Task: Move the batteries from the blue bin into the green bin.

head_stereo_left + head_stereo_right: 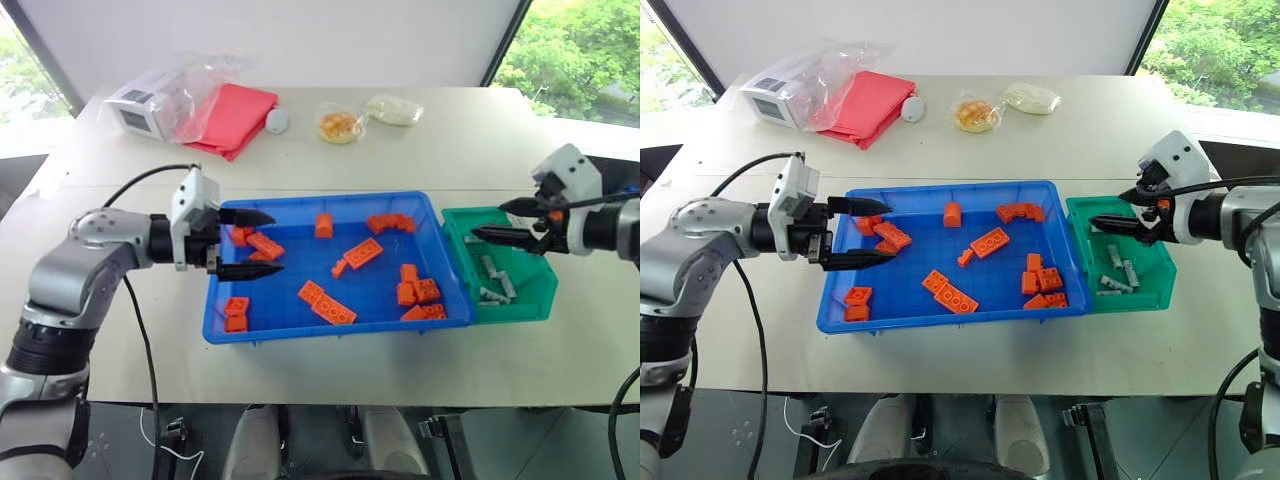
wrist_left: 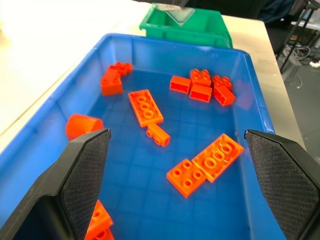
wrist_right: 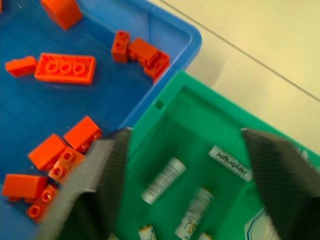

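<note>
The batteries (image 1: 497,281) are all lying in the green bin (image 1: 540,290), which sits touching the right end of the blue bin (image 1: 330,328) on the counter (image 1: 420,150). Just orange bricks (image 1: 326,302) in the blue one. Right pincer (image 1: 503,220) hangs spread wide over the green bin, holding nothing. Left pincer (image 1: 262,242) is spread too, empty, above the blue bin's left end.
</note>
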